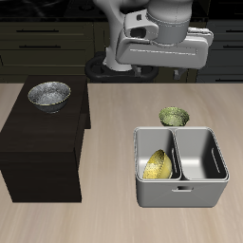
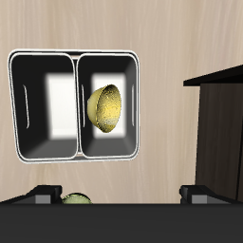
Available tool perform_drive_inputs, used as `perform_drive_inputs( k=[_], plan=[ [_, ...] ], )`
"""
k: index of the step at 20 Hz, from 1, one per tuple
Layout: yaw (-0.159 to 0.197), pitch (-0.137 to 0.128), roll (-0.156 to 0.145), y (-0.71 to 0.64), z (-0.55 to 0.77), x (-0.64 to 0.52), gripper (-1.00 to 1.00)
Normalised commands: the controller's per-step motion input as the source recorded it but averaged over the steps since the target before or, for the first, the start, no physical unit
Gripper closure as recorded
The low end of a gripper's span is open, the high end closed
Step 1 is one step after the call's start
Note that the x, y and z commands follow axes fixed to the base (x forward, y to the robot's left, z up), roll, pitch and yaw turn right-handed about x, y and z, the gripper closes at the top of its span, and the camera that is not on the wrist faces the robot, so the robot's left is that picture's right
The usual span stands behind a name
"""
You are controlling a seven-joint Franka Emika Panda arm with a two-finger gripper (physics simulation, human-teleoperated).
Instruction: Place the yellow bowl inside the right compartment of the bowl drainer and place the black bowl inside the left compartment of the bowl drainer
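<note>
1. Yellow bowl point(image 1: 158, 165) is seen tilted on edge inside one well of the drainer point(image 1: 180, 193).
2. Black bowl point(image 1: 48, 95) is rested on a dark cabinet point(image 1: 38, 142).
3. Gripper point(image 2: 121, 195) is held high, empty; it is open.

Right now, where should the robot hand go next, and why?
Probably over toward the black bowl on the dark cabinet. The yellow bowl already lies tilted inside one well of the bowl drainer, the other well is empty, and the gripper hangs high above the table, with nothing seen in it.
</note>
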Motion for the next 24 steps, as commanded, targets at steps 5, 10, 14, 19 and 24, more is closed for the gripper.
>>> perform_drive_inputs(
  k=[5,10,14,19,24],
  plan=[
    [-0.002,-0.04,0.003,-0.2,0.3,-0.21,-1.0],
    [0.021,-0.01,-0.002,-0.22,0.14,-0.09,-1.0],
    [0.008,0.003,-0.056,-0.3,-0.06,0.02,-1.0],
    [-0.01,0.002,-0.01,-0.27,-0.03,-0.04,-1.0],
    [0.023,0.012,0.002,-0.37,-0.1,-0.12,-1.0]
  ],
)
